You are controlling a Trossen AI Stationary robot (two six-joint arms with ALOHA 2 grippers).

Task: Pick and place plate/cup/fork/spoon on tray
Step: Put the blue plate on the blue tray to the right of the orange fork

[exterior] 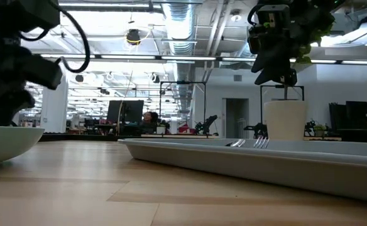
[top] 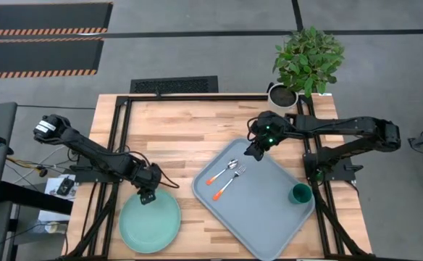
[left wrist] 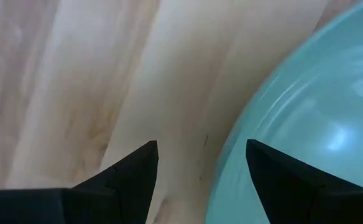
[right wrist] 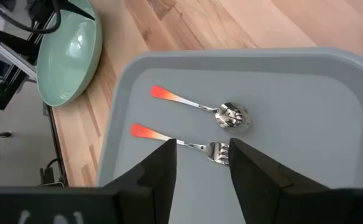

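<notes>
High view: fork (top: pixel 231 181), spoon (top: pixel 223 172) and cup (top: pixel 300 193) already sit on the tray (top: pixel 262 217), leaving the plate (top: pixel 150 221) on the table lower left, left gripper (top: pixel 148 194) spread at its rim, right gripper (top: pixel 254 152) spread over the tray's upper corner.

One tray (top: pixel 258 210) is counted at the lower centre-right of the high view. One fork (top: pixel 230 182) and one spoon (top: pixel 222 172) are counted on it, and one cup (top: pixel 300 193). One plate (top: pixel 150 221) is seen at the lower left. One potted plant (top: pixel 304 61) is counted at the upper right. Two arms are seen, each with one pincer, left (top: pixel 148 196) and right (top: pixel 254 153).
</notes>
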